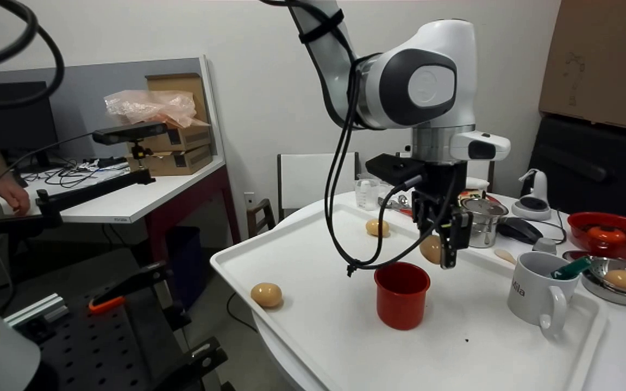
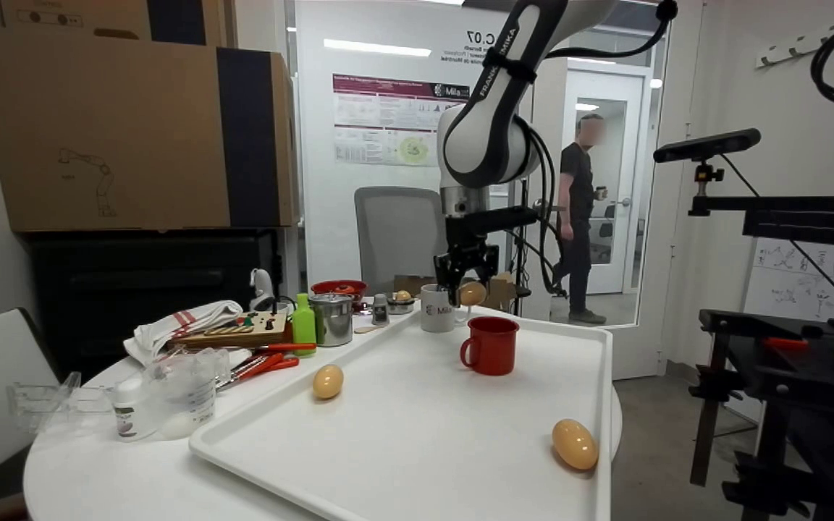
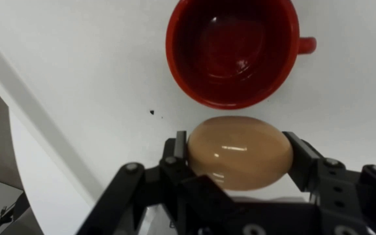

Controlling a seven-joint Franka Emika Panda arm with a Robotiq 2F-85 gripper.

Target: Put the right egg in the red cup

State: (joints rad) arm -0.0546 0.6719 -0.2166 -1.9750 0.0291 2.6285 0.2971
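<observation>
My jaws pinch the right egg [image 3: 240, 153] by its ends, long axis bridging them, aloft beside the red cup [image 3: 232, 54], whose open mouth lies toward the top of the wrist view, so I likely must shift that way before releasing.

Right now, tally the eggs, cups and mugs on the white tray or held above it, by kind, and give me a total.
Eggs: 3, one held in the jaws, two on the tray
Red cup: 1
Grey-white mug: 1
Total: 5
</observation>
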